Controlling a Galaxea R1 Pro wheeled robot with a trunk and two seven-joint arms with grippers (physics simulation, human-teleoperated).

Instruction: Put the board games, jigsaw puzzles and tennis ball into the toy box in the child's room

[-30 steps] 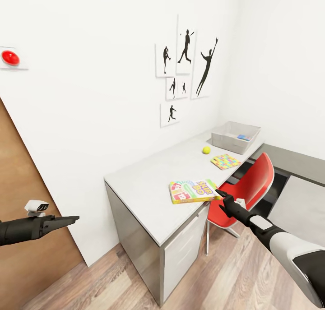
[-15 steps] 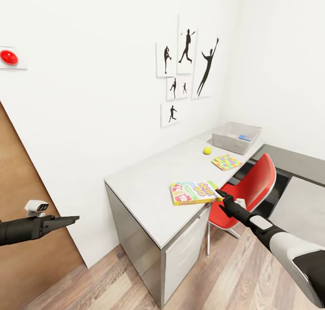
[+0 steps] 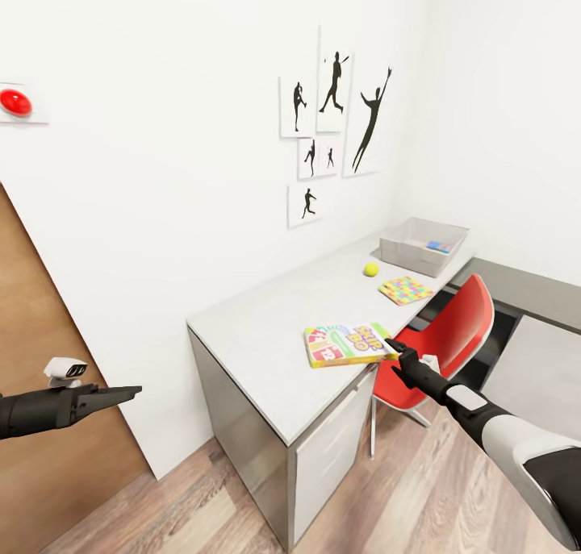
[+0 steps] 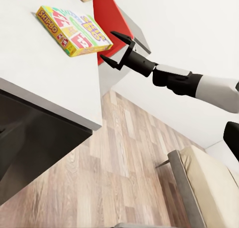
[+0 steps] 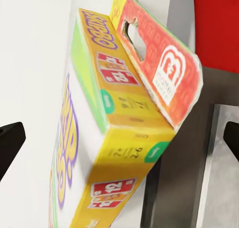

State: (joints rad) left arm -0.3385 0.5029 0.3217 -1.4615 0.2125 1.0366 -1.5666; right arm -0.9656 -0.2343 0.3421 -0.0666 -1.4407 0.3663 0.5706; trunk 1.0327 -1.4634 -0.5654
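The SKIP-BO board game (image 3: 347,343) lies flat near the front edge of the table (image 3: 258,336). My right gripper (image 3: 393,347) is open at the box's right-hand corner. In the right wrist view the box's end (image 5: 124,133) lies between the spread fingertips (image 5: 10,141). The left wrist view shows the same box (image 4: 74,31) and the open right gripper (image 4: 117,51) just off its corner. Farther back are the tennis ball (image 3: 370,269), a jigsaw puzzle (image 3: 404,289) and the toy box (image 3: 415,256) with a small blue jigsaw puzzle (image 3: 438,247) inside. My left gripper (image 3: 121,392) hangs open, far left of the table.
A red chair (image 3: 452,328) stands tucked against the table right beside my right arm. A brown door (image 3: 40,457) is behind my left arm. The lower dark-grey desk section (image 3: 524,292) runs along the right wall. A corner of the bed (image 4: 209,178) is behind me.
The view has shifted very slightly. Both arms and the SKIP-BO box stay where they were.
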